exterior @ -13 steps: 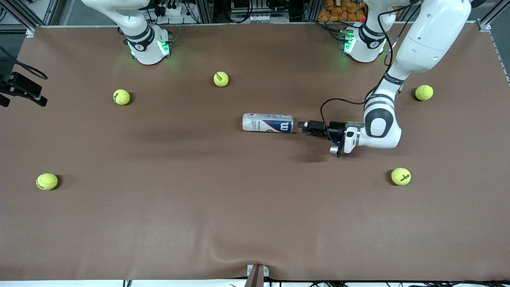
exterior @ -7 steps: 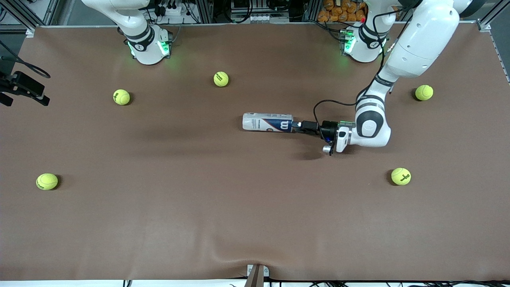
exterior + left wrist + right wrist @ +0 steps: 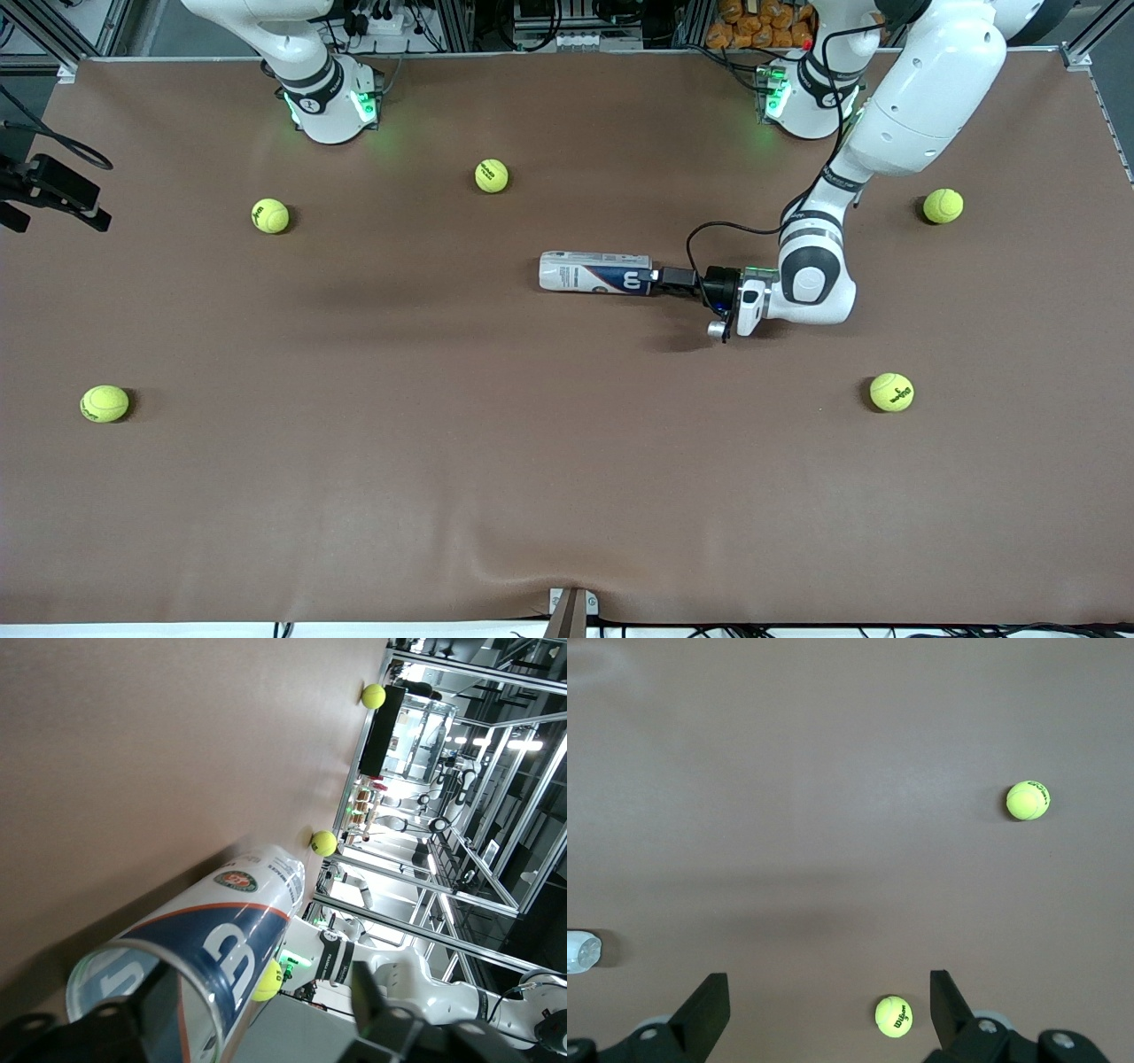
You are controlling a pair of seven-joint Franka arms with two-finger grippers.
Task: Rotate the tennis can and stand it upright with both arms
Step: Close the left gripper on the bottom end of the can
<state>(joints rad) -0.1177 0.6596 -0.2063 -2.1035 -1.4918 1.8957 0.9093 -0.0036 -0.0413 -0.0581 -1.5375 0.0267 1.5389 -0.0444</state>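
Note:
The tennis can (image 3: 595,273) lies on its side mid-table, its W logo and metal rim toward the left arm's end. My left gripper (image 3: 660,281) is low and level at that rim end, open. In the left wrist view the can (image 3: 221,930) fills the lower corner. Its rim wall sits between my spread fingers (image 3: 365,992), one of them seen through the can's mouth. My right gripper (image 3: 828,1014) is open and empty, held high over the right arm's end of the table. The can's other end (image 3: 580,952) shows at that view's edge.
Several yellow-green tennis balls lie scattered on the brown table: two at the right arm's end, one between the arms and two (image 3: 943,206) at the left arm's end. Two balls (image 3: 894,1016) (image 3: 1028,800) lie under the right gripper.
My left gripper has slid along the table toward the can and now has its open fingers at the can's rim end. The can has not moved.

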